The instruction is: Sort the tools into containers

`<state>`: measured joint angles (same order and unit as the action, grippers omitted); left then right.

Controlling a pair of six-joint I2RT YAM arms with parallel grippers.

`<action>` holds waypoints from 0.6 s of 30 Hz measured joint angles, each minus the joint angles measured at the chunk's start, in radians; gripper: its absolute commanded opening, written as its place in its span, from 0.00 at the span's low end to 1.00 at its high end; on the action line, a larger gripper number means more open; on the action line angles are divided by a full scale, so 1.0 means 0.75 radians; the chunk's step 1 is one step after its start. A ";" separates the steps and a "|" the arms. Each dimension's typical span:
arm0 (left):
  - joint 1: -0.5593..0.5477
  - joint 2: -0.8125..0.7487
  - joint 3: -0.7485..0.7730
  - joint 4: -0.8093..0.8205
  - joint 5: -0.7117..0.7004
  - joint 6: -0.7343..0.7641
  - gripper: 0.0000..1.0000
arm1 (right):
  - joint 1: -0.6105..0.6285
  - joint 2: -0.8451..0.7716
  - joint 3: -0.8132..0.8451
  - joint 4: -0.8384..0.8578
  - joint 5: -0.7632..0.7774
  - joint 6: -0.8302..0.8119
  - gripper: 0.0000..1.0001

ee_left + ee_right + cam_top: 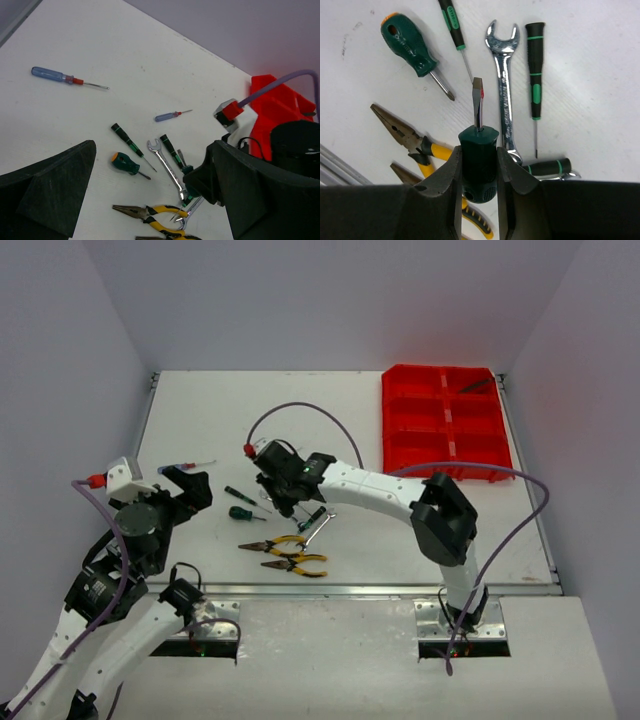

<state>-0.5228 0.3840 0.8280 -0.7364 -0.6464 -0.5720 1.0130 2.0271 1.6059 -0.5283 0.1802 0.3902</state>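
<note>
The right jaws are clamping the handle of a stubby green screwdriver (pixel 478 102), its blade pointing straight out ahead of them over a silver wrench (pixel 503 95) on the table (pixel 200 410). The red tray (pixel 440 473) is sitting well away to the far right (nearer this arm than the left), while the left jaws are hanging wide apart.

You have a white table (pixel 200 420) under everything, closed in by plain pale walls (pixel 330 300) at back and sides. Along its near edge you'll see what looks like a metal strip (pixel 380 590).
</note>
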 measured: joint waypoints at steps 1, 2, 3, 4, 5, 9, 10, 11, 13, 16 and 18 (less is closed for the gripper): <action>0.000 0.000 0.000 0.000 0.000 0.000 1.00 | -0.015 -0.039 -0.012 -0.002 0.000 -0.004 0.00; 0.000 0.000 0.000 0.000 0.000 0.001 1.00 | -0.040 -0.082 -0.023 -0.001 -0.006 -0.008 0.00; 0.000 0.000 0.000 0.000 0.000 0.001 1.00 | -0.067 -0.124 -0.033 -0.001 -0.009 -0.012 0.00; 0.000 0.000 0.000 0.000 0.000 0.001 1.00 | -0.116 -0.177 -0.044 -0.001 -0.017 -0.016 0.00; 0.000 0.000 0.000 0.000 0.000 0.001 1.00 | -0.175 -0.227 -0.053 0.000 -0.022 -0.023 0.00; 0.000 -0.001 0.000 0.000 0.001 0.001 1.00 | -0.516 -0.395 -0.059 0.010 -0.004 -0.062 0.00; 0.000 -0.002 0.000 0.001 0.001 0.002 1.00 | -0.608 -0.420 -0.059 0.014 0.012 -0.071 0.00; 0.000 -0.003 0.000 0.001 0.001 0.003 1.00 | -0.700 -0.438 -0.058 0.016 0.029 -0.077 0.00; 0.000 -0.004 0.000 0.001 0.003 0.005 1.00 | -0.885 -0.442 -0.057 0.017 0.046 -0.077 0.00; 0.000 -0.004 -0.002 0.005 0.009 0.011 1.00 | -1.105 -0.415 -0.056 0.028 0.090 -0.063 0.00; 0.000 -0.004 -0.006 0.010 0.015 0.017 1.00 | -1.214 -0.374 -0.054 0.062 0.148 -0.034 0.00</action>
<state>-0.5228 0.3811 0.8232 -0.7291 -0.6349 -0.5591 0.1029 1.7467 1.5651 -0.4815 0.2913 0.3647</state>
